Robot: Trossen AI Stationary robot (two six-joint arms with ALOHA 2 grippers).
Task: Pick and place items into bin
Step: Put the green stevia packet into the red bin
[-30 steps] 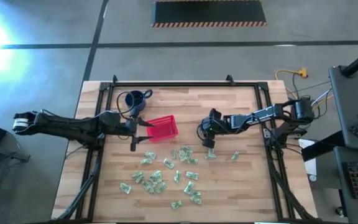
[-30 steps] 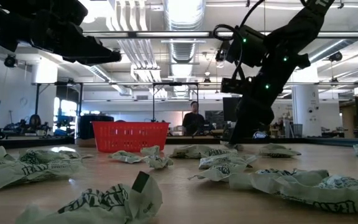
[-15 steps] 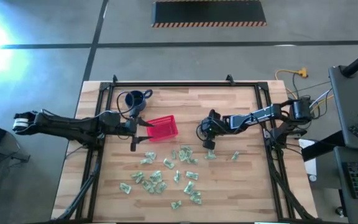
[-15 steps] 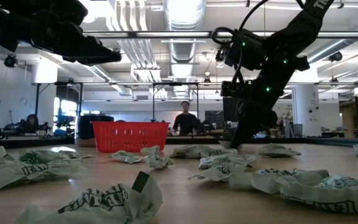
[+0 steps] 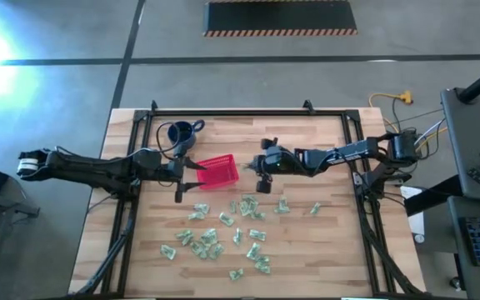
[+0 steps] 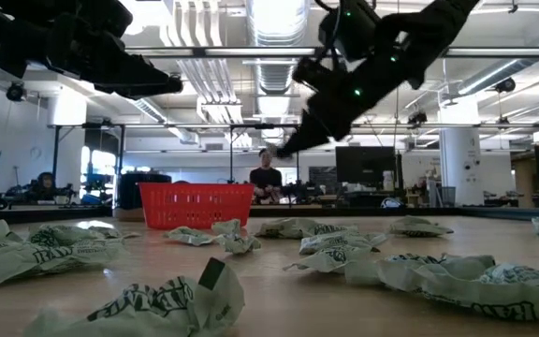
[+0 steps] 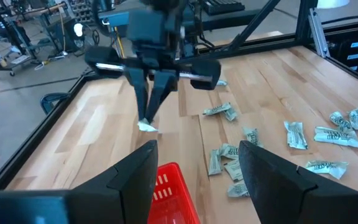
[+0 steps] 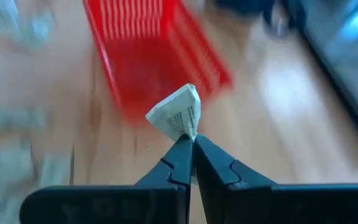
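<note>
Wooden table [image 5: 323, 250], black-framed. Scattered across the near half, toward the middle: many small green-and-white wrapped pieces [image 5: 211, 242], crinkled, lying loose, some touching one another, one [image 5: 314, 208] apart toward the right edge.

Right gripper [image 8: 190, 144]: raised over the table's middle, just right of the red basket [image 5: 217, 172]. Fingers [image 8: 211, 163] pressed together, pinching one pale wrapped piece [image 8: 178, 115] at their tips; piece clear of the table surface, hanging just short of the basket's right side, seen also from the left wrist as a small white scrap [image 7: 146, 126] below the closed tips.

Red basket: latticed sides, upright on the wood, left of the table's middle, toward the far half. Inside not visible enough to tell contents.

Left gripper [image 5: 183, 177]: hovering at the basket's left side, off the table surface, fingers [image 7: 263, 177] spread wide, holding nothing.

Dark blue mug [image 5: 178, 133]: handled, standing beyond the basket near the far left corner, apart from it.

Beyond the far edge: a person [image 6: 266, 183] standing in the workshop room.
</note>
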